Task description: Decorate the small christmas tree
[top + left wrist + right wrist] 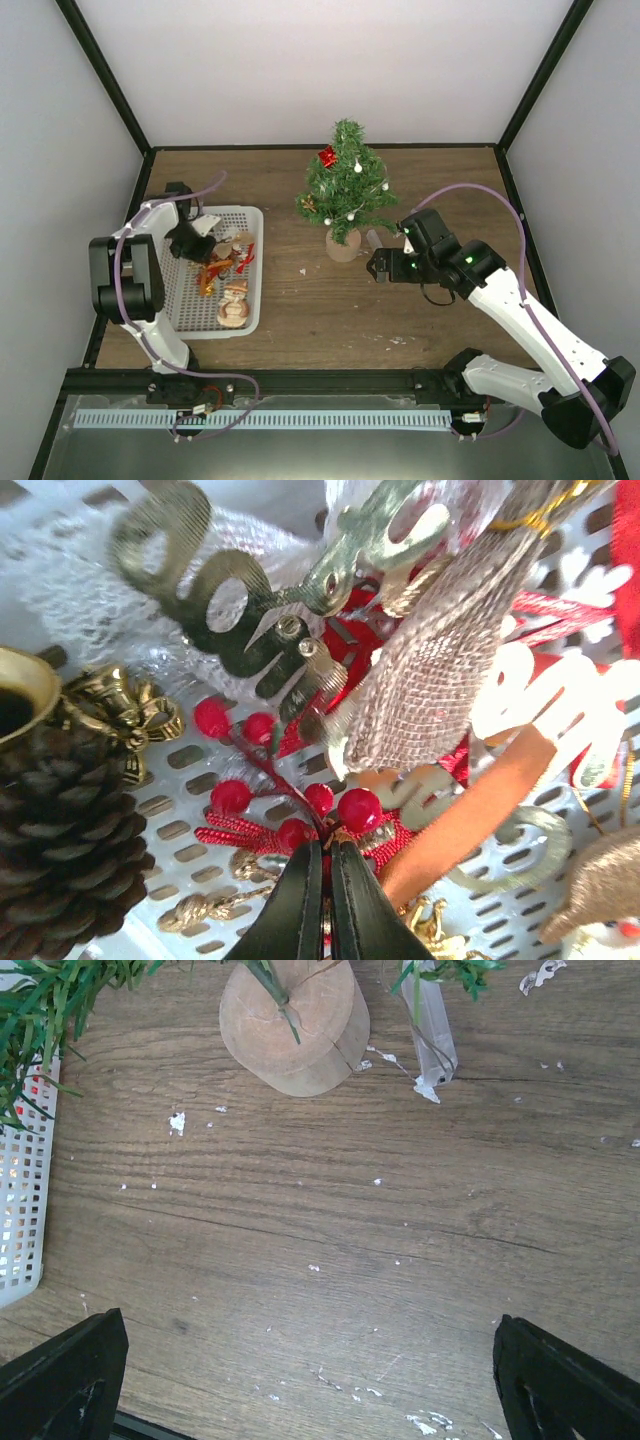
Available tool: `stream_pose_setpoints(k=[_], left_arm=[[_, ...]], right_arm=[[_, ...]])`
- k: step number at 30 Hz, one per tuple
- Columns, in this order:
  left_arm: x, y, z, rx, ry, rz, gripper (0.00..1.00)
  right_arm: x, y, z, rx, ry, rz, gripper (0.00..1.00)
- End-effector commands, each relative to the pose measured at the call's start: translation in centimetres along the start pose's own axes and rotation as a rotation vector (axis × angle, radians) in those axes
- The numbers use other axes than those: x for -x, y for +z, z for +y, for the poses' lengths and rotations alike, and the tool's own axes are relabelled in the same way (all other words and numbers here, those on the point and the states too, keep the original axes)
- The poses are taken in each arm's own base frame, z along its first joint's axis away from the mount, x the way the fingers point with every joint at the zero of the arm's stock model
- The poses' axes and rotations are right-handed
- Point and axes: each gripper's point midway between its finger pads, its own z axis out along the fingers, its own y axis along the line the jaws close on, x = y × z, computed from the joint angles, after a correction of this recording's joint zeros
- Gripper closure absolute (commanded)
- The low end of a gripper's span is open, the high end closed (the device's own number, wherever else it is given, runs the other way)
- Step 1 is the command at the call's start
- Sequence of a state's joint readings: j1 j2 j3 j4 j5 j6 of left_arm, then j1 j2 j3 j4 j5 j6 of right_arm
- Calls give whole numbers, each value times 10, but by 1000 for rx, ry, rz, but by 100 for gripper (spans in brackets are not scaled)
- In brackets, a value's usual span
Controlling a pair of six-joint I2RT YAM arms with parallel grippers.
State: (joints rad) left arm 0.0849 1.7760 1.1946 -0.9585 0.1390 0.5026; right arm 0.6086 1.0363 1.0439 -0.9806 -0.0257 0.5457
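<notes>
My left gripper (325, 852) is down inside the white basket (253, 290), its fingers (290, 910) drawn together until only a sliver shows between them. The tips sit right at the knot of a red berry sprig (358, 810), though I cannot tell whether they actually have the stem pinched. To the left of that gripper lies a brown pine cone (60, 830) with a gold bow (125, 715) on it. Ahead of it is a heap of ornaments, with a shiny gold lettering ornament and a strip of silvery mesh ribbon (435, 685) on top. My right gripper (310, 1380) hangs well above the wooden table (400, 1220), jaws spread wide with nothing between them. The small christmas tree (345, 190) stands upright just ahead of this gripper and a little to its left, its round wooden base (295, 1025) flat on the table. A red ornament (327, 156) is on the tree near its top. A clear plastic scrap (435, 1040) lies just to the right of the base, and white flecks are scattered over the boards.
</notes>
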Motion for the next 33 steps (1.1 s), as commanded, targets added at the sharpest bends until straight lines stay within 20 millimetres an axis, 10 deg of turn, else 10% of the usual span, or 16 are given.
stream_pose_setpoints(k=[1,20,27,33], left_arm=[[12,-30,-7,-9,7,-68,100],[12,-131,-64,77,243,-261,100],[-14,-121,-66,109,332,-216,100],[-17,-73,-63,75,388,-165,100]], right_arm=[[7,-4,2,13,-17,-28,7],[16,-9,4,27,-35,-77,7],[16,-7,8,53,-20,-81,8],[15,-2,12,74,-10,-65,8]])
